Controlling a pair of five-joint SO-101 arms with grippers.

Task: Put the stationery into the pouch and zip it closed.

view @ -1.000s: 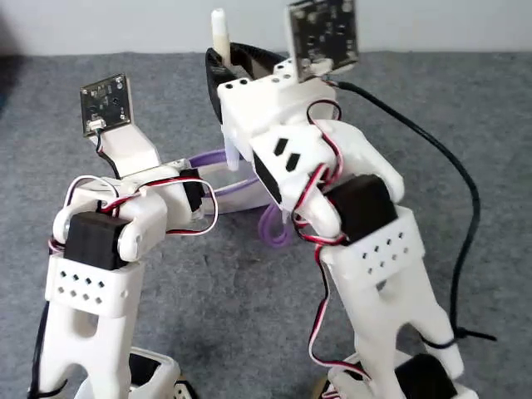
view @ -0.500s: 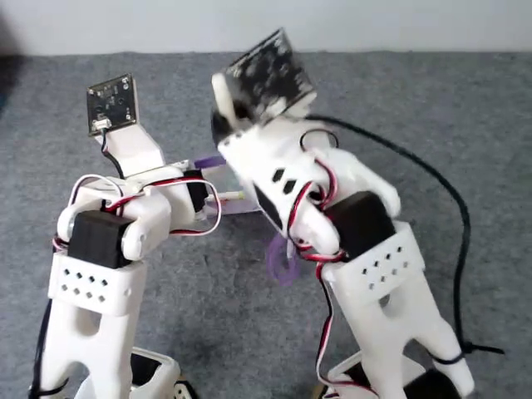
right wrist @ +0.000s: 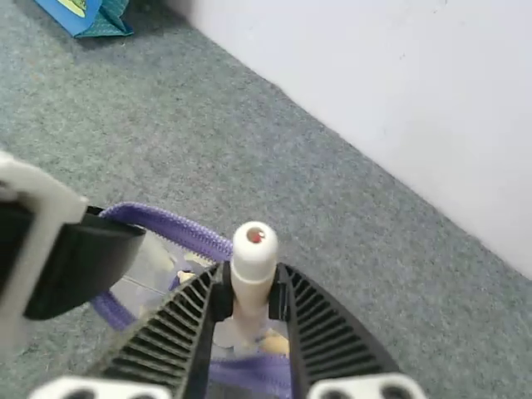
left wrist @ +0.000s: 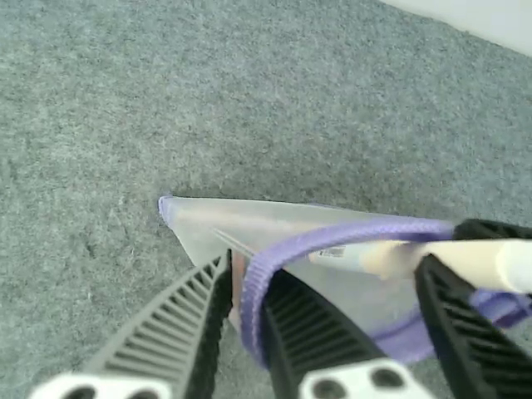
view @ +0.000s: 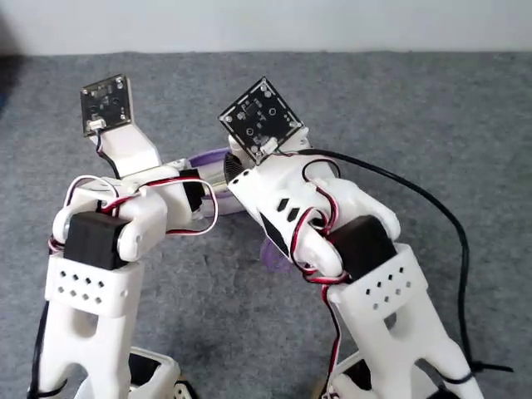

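A clear pouch with a purple zip rim [left wrist: 349, 237] is held up above the grey carpet. My left gripper [left wrist: 245, 278] is shut on that rim near one corner and holds the mouth up. My right gripper [right wrist: 249, 287] is shut on a cream pen [right wrist: 252, 258], whose tip points down into the pouch mouth [right wrist: 166, 224]. In the left wrist view the pen [left wrist: 432, 253] lies across the opening between the right gripper's black fingers [left wrist: 453, 320]. From above, the pouch rim [view: 208, 160] shows between the two arms, and its purple loop [view: 273, 253] hangs by the right arm.
Grey carpet [view: 432, 125] lies open on all sides, up to a white wall at the back. A blue packet [right wrist: 83, 12] sits by the wall. The right arm's black cable [view: 453, 241] trails across the carpet.
The right arm has tipped forward and down, bringing the pen from upright above the pouch into its mouth. The left arm has stayed where it was, holding the rim.
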